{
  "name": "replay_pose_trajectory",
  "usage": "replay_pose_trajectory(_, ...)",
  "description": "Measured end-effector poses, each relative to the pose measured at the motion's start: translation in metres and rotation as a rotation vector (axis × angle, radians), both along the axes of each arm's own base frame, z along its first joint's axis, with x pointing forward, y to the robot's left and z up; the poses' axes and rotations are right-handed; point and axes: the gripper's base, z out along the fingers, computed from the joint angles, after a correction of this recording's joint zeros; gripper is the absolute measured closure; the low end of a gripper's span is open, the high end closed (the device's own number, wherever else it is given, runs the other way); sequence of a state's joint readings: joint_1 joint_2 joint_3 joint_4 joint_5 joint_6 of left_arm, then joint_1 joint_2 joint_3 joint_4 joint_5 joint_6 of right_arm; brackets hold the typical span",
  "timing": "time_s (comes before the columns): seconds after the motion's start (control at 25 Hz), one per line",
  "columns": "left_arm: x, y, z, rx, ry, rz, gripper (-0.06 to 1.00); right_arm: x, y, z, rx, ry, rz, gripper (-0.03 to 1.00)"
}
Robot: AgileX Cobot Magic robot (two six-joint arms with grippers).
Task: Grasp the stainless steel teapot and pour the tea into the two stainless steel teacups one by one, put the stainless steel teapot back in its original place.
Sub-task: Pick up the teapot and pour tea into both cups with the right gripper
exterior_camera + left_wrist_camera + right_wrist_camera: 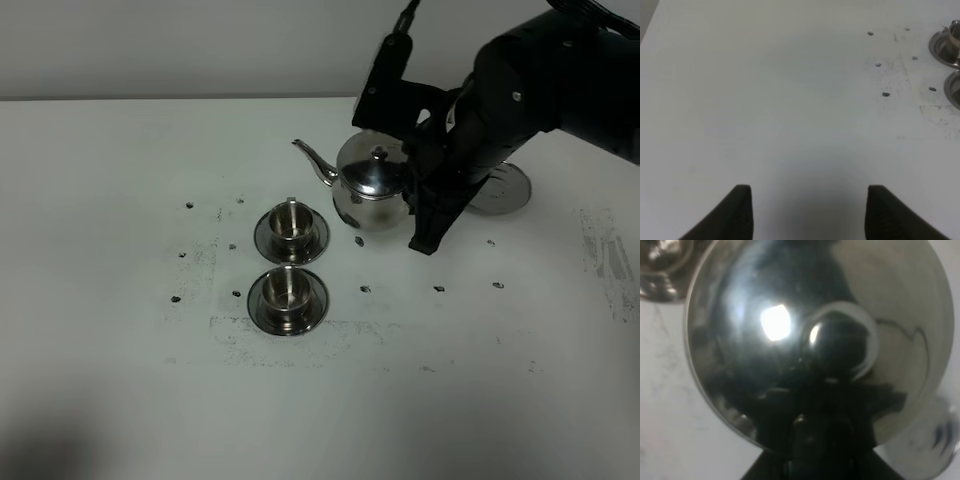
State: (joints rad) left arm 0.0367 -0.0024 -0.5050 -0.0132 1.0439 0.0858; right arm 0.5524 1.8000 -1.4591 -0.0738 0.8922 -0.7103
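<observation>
The stainless steel teapot (368, 185) stands upright just right of the two stainless steel teacups, its thin spout (312, 158) pointing left above the far cup. My right gripper (412, 195) is shut on the loop handle at the pot's right side. In the right wrist view the shiny teapot (790, 325) with its lid knob (840, 342) fills the picture, and the right gripper (815, 440) is dark at its edge. The far teacup (291, 224) and the near teacup (287, 292) each sit on a saucer. The original place (505, 192), a flat steel disc, lies half hidden behind the right arm. My left gripper (807, 210) is open over bare table.
Small dark specks and scuff marks dot the white table (120, 250) around the cups. The cups' saucers (944, 47) show at the edge of the left wrist view. The black right arm (520, 90) reaches in from the upper right. The table's back edge runs along the wall.
</observation>
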Motion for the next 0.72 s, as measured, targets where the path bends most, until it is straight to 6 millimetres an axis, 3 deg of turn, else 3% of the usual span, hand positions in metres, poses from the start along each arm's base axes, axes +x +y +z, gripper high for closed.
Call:
replay_pose_trajectory(0.36,0.000,0.000,0.000,0.000,0.000,0.000,0.46,0.043,0.019,-0.017,-0.174,-0.020,0.200,0.76)
replay_pose_trajectory(0.72,0.000,0.000,0.000,0.000,0.000,0.000,0.46,0.064,0.023,-0.036,-0.291,-0.046,0.270,0.76)
